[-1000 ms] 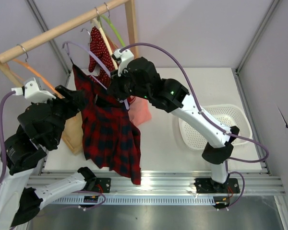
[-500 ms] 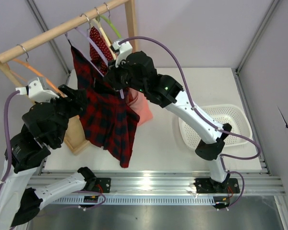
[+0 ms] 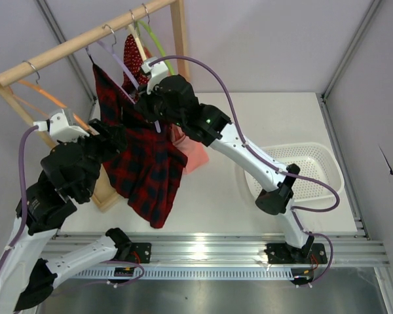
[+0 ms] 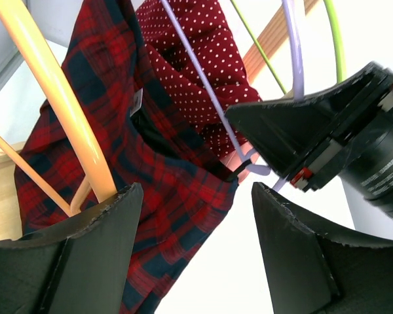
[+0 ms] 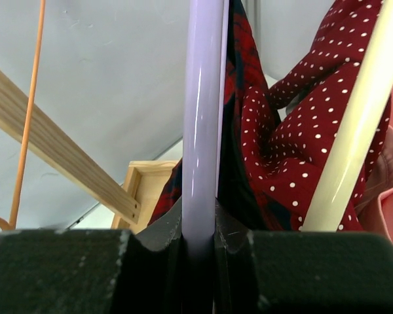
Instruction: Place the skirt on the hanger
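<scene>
The skirt is already on the hanger. Its waist runs along the pale purple bar, and the rest hangs down below and in front of the right gripper. That gripper is clamped on the bar itself, which rises straight up from between its pinched jaws with the plaid cloth pressed against its far side. Just to the right of the jaws are a red dotted garment and a cream hanger, both close by.

The left gripper holds nothing. Its fingers stand well apart, and the skirt hangs beyond the gap. An orange hanger crosses just above its left finger, and the right gripper's dark body is close on its right.

From above, the hanger's hook is up at the wooden rail, above and to the left of the right gripper, between the other hooks there. I cannot tell whether it is actually seated over the rail or only held against it.

So the main step looks done, since the cloth is carried by the hanger and not by either gripper. What seems to be left is making sure the hook sits on the rail, letting go of the bar and backing both arms out without dragging the skirt (the fabric hangs lower on one side, so it could slide).
</scene>
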Controlling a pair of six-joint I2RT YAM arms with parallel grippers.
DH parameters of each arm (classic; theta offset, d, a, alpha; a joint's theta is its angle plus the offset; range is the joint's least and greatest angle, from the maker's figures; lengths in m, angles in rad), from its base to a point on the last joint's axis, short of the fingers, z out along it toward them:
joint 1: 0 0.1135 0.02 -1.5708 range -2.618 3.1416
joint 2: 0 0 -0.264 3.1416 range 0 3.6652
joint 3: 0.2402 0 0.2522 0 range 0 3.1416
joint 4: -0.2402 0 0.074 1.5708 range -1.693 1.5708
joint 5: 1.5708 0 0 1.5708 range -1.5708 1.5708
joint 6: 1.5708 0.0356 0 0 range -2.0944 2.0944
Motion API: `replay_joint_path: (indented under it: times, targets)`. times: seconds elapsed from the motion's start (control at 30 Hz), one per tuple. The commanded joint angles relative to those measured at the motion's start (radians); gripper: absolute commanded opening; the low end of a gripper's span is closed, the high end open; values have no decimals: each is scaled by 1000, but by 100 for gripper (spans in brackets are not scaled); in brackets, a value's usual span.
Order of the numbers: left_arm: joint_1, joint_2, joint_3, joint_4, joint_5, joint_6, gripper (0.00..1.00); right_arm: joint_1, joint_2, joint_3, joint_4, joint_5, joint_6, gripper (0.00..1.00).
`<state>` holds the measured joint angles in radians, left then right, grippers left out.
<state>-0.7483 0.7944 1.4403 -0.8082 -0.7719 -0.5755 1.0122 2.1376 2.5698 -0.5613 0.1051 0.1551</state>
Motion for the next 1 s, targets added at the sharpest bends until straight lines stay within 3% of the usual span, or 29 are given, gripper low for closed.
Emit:
replay_joint_path:
  times: [0.0,0.97]
  targets:
    - [12,-12,-34,-54,14,-3,74,-4,-19,89,216,62,-28,0]
    - [12,-96,-141,23,34,75,77,-4,108,127,308,96,23,0]
